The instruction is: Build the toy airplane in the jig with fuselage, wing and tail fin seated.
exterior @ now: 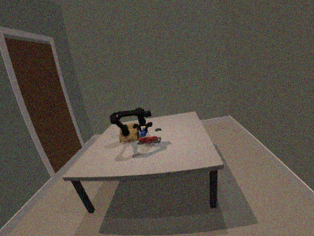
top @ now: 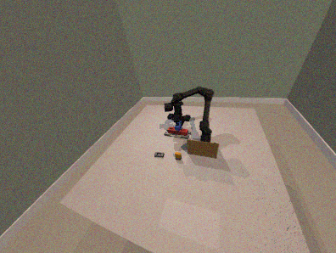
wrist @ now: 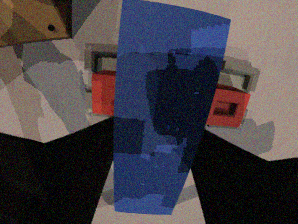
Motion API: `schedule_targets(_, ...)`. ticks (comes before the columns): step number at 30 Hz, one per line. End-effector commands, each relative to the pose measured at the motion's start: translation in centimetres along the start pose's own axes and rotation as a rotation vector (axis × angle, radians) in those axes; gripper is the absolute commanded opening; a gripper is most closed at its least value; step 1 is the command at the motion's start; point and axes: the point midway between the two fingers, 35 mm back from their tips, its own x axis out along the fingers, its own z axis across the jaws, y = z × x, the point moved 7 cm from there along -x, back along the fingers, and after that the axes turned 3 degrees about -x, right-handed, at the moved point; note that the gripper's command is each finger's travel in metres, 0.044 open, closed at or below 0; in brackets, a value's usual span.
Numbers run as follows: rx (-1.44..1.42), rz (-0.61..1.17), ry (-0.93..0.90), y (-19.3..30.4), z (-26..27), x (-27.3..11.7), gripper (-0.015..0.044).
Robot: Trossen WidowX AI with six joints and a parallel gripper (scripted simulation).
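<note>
The blue wing [top: 178, 126] [exterior: 143, 133] [wrist: 135, 95] lies crosswise over the middle of the red fuselage [top: 183, 132] [exterior: 148, 139] [wrist: 103, 94]. My gripper [top: 178, 122] [wrist: 153, 124] is shut on the wing from above. The fuselage sits in the grey cradle [top: 168, 134] [wrist: 88, 60], its tail socket open to the right of the wing in the wrist view. The wing hides its own tab and the top socket, so I cannot tell whether it is fully down. The small orange tail fin [top: 178, 155] stands apart, nearer the top camera.
A brown upright board [top: 203, 148] [exterior: 126, 134] [wrist: 35, 20] stands beside the arm's base, near one end of the cradle. A small dark rectangular holder [top: 156, 154] [exterior: 158, 129] with a hole lies on the table [top: 127, 170] near the tail fin.
</note>
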Motion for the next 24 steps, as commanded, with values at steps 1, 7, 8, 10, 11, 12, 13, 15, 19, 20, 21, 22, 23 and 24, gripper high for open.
schedule_targets(1,-0.005,0.003,0.003,0.0,0.0,0.0,0.0196)
schedule_targets(7,-0.005,0.003,0.003,0.0,0.0,0.0,0.0196)
schedule_targets(8,-0.005,0.003,0.003,0.0,0.0,0.0,0.0196)
schedule_targets(10,-0.005,0.003,0.003,0.0,0.0,0.1,0.0196)
schedule_targets(11,-0.005,0.003,0.003,0.0,0.0,0.2,0.0196)
schedule_targets(12,-0.005,0.002,0.003,0.1,0.0,0.4,0.0196)
schedule_targets(13,-0.005,0.002,0.003,0.1,0.0,0.6,0.0196)
schedule_targets(15,-0.005,0.002,0.003,0.1,-0.1,0.9,0.0196)
schedule_targets(19,-0.005,0.002,0.004,0.1,-0.1,1.5,0.0196)
schedule_targets(20,-0.005,0.002,0.004,0.1,-0.1,1.7,0.0196)
schedule_targets(21,-0.005,0.002,0.004,0.1,-0.1,1.8,0.0196)
schedule_targets(22,-0.005,0.002,0.004,0.1,-0.1,2.0,0.0196)
schedule_targets(23,-0.005,0.002,0.004,0.1,-0.1,2.2,0.0196)
schedule_targets(24,-0.005,0.002,0.004,0.1,-0.1,2.3,0.0196)
